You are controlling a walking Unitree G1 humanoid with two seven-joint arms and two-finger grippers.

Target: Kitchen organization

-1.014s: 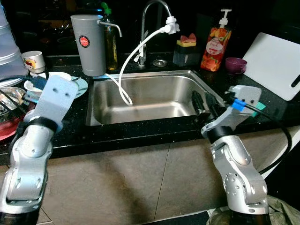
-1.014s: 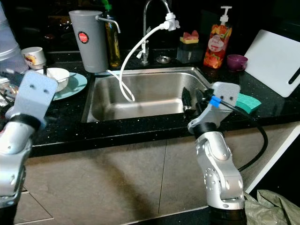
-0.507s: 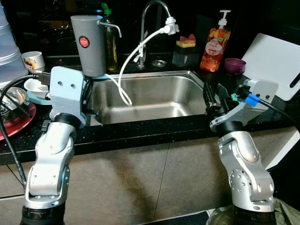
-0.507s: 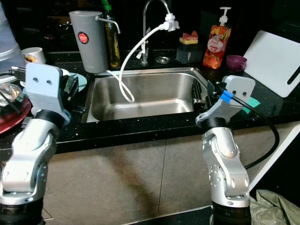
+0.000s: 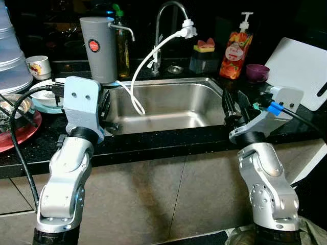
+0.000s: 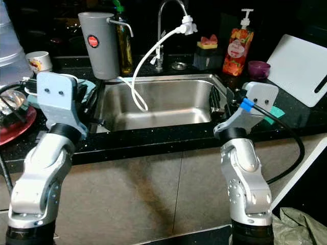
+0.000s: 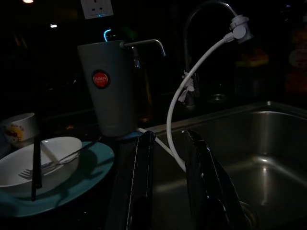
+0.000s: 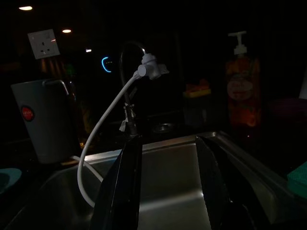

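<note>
Little of the kitchen organization looks done, judging by the counter. At far left a red plate (image 5: 13, 139) sits under clutter, then a teal plate (image 7: 91, 172) carrying a white bowl (image 7: 36, 165) with a fork (image 7: 45, 166), still unsorted beside the grey water filter jug (image 5: 99, 48). The left gripper (image 5: 106, 109) hangs at the left rim of the steel sink (image 5: 168, 104), fingers spread, holding nothing. The basin holds just the white faucet hose (image 5: 145, 69). The right gripper (image 5: 232, 106) hovers at the right rim, also parted and empty. Beyond it lie a teal sponge (image 6: 273, 112) and a white cutting board (image 5: 299, 69).
</note>
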